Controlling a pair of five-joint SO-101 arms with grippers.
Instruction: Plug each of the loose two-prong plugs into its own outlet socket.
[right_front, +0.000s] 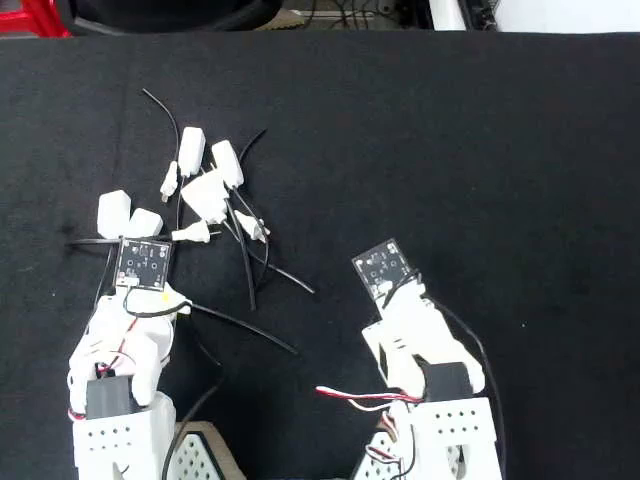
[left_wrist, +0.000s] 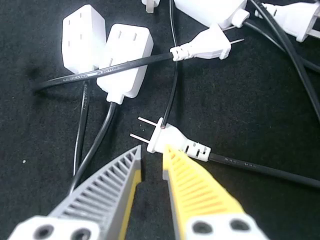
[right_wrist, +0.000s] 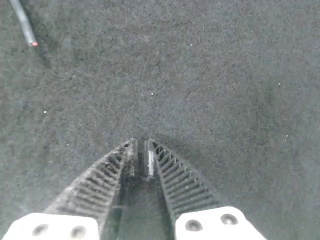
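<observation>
Several white outlet sockets and two-prong plugs on black cords lie in a pile (right_front: 205, 190) at the left of the black table. My left gripper (left_wrist: 153, 152) is low over the cloth, open by a narrow gap with nothing between its fingers. Just past its yellow fingertip (left_wrist: 172, 157) lies a loose plug (left_wrist: 172, 140), prongs bare. Beyond stand two sockets (left_wrist: 82, 37) (left_wrist: 125, 60), side by side, with a cord lying across them. A second plug (left_wrist: 205, 45) lies farther off. My right gripper (right_wrist: 141, 147) is shut and empty over bare cloth.
Black cords (right_front: 245, 265) trail from the pile toward the table's middle. A cut cord end (right_wrist: 25, 30) lies ahead of the right gripper. The right arm (right_front: 420, 340) stands apart from the pile, with open cloth (right_front: 480, 150) around and beyond it.
</observation>
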